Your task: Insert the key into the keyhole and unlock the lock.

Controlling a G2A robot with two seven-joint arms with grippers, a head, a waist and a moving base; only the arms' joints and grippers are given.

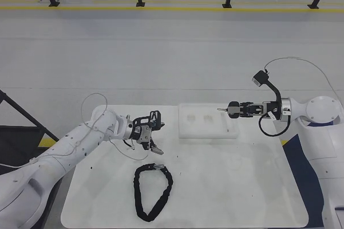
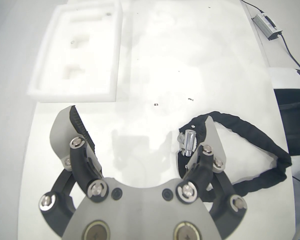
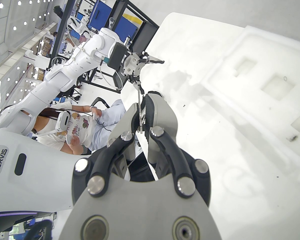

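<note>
A black fabric-covered chain lock (image 1: pixel 153 192) lies in a loop on the white table (image 1: pixel 246 189), its silver cylinder (image 1: pixel 155 167) at the far end of the loop. My left gripper (image 1: pixel 158 134) hovers open just beyond that cylinder. In the left wrist view the silver cylinder (image 2: pixel 189 142) sits by one finger (image 2: pixel 211 136) of the open left gripper (image 2: pixel 140 116), with the chain (image 2: pixel 265 148) trailing off behind. My right gripper (image 1: pixel 231 109) is shut on the key (image 1: pixel 221 109) above the foam tray's far edge. The thin key (image 3: pixel 140 101) sticks out between the right gripper's (image 3: pixel 142 106) pads.
A white foam tray (image 1: pixel 209 123) with shallow pockets lies at the table's far middle, under the right gripper. It also shows as foam tray (image 2: pixel 77 53) and foam tray (image 3: pixel 265 81). A black rack (image 1: pixel 11 114) stands off the table's left side.
</note>
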